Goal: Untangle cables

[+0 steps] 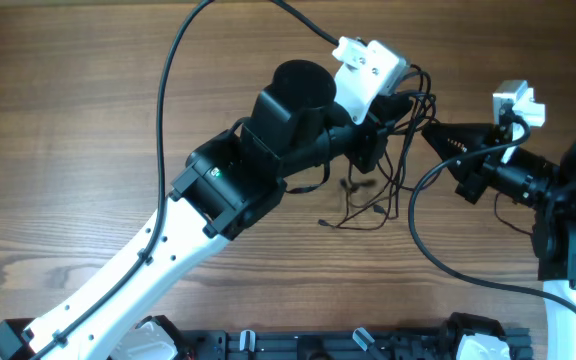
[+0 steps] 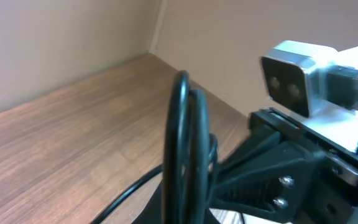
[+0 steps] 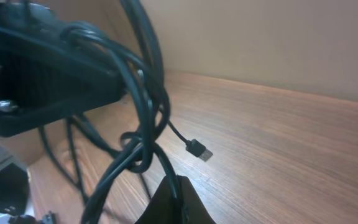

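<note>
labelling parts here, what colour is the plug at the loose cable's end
The plug is black with a silvery tip; the right wrist view shows it best.

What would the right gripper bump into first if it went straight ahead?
The tangled cables, bunched at the tip of the right gripper. Just behind them sits the left gripper, though depth is hard to judge.

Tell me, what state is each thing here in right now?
cables: tangled, pinched between both grippers, loose strands hanging below.
left gripper: shut on the cables.
right gripper: shut on the cables.
USB plug: unplugged, a free end.
</note>
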Robot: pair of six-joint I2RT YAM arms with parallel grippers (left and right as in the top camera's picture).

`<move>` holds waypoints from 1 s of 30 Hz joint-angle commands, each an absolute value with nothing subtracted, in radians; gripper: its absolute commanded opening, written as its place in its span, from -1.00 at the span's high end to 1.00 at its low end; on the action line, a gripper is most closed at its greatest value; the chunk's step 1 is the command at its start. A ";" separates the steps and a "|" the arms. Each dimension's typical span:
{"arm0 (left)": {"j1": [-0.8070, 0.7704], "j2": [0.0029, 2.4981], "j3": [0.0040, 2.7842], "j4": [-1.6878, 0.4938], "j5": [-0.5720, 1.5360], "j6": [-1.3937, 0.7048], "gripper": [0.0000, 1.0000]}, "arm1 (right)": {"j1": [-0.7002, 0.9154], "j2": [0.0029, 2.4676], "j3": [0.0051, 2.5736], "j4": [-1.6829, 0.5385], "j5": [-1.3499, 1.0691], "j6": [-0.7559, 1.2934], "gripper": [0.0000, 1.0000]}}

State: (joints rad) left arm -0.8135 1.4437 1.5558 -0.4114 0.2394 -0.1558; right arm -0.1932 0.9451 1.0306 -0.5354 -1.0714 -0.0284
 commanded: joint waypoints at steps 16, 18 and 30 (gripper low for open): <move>-0.696 1.440 1.571 -0.536 -0.125 -0.435 0.92 | -0.194 0.794 1.032 -0.300 -1.623 -0.089 0.91; -0.672 1.440 1.571 -0.535 -0.125 -0.435 0.92 | -0.194 0.794 1.032 -0.302 -1.623 -0.074 0.91; -0.509 1.440 1.571 -0.531 -0.125 -0.488 0.92 | -0.194 0.794 1.032 -0.360 -1.623 -0.078 0.92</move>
State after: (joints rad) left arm -0.5724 1.4437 1.5558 -0.5385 -0.0303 -0.4847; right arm -0.1932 0.8120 1.0290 -0.3584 -1.5356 -0.0803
